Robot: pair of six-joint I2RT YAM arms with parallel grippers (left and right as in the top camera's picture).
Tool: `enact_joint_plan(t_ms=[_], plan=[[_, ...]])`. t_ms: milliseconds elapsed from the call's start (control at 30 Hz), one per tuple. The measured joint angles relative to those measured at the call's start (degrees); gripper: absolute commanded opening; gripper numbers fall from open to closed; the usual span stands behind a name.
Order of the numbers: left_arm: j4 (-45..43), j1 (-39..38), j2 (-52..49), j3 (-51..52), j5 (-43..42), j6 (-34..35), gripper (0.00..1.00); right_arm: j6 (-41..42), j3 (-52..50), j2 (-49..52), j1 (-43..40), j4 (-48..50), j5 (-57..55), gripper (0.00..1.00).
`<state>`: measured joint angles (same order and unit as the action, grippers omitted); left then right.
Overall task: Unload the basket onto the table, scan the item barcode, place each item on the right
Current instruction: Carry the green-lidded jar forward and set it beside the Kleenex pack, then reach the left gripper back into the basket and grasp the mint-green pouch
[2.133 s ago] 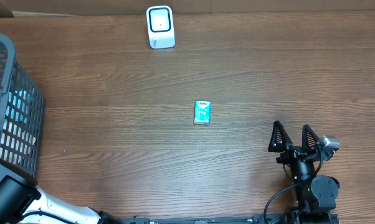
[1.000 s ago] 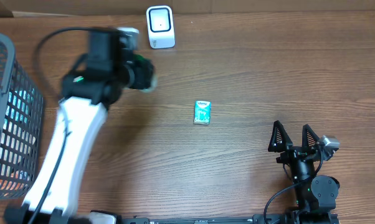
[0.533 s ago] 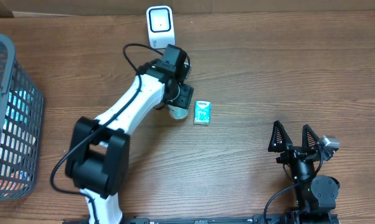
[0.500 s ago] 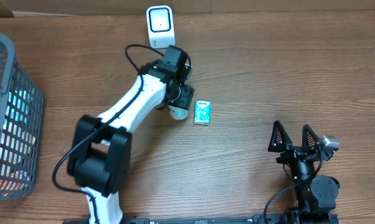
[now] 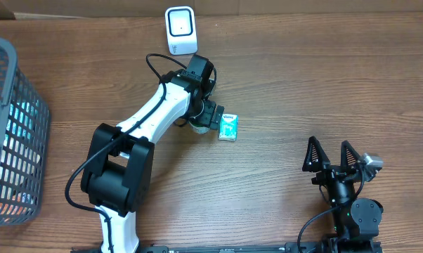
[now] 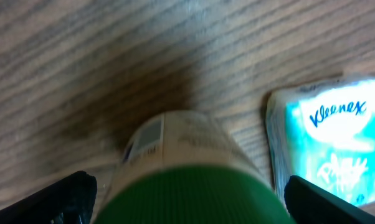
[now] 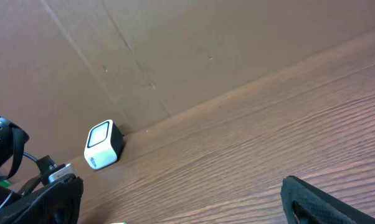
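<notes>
Left claw [image 6: 187, 186] stands wide around a green-capped bottle [image 6: 175, 140] on the surface [image 6: 81, 56], Kleenex pack [image 6: 327, 146] just beside: seemingly the set-down. Next, lift clear without tipping it.

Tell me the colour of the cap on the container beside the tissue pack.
Green cap, seen best in the left wrist view.

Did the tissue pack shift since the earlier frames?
No. The tissue pack lies in the same spot below the scanner.
</notes>
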<state>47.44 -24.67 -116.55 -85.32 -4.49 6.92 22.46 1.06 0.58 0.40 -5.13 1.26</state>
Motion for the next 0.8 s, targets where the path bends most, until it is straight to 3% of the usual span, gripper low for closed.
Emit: enact_joint_plan(t_ms=[233,433,700,800], plan=[[9.51,0.0,3.28,-11.61,0.85,-0.28,1.0,0.02,0.0,0.0,0.0,0.04,-0.04,1.0],[21.77,1.38,12.0,-25.7,1.33,-0.92,1.0,0.02,0.0,0.0,0.0,0.02,-0.04,1.0],[34.56,9.05,19.06,-34.05,1.31,-1.38,0.96,0.0,0.0,0.0,0.0,-0.02,-0.02,1.0],[35.76,17.68,21.7,-35.36,0.79,0.04,0.92,0.0,0.0,0.0,0.0,0.0,-0.02,1.0]])
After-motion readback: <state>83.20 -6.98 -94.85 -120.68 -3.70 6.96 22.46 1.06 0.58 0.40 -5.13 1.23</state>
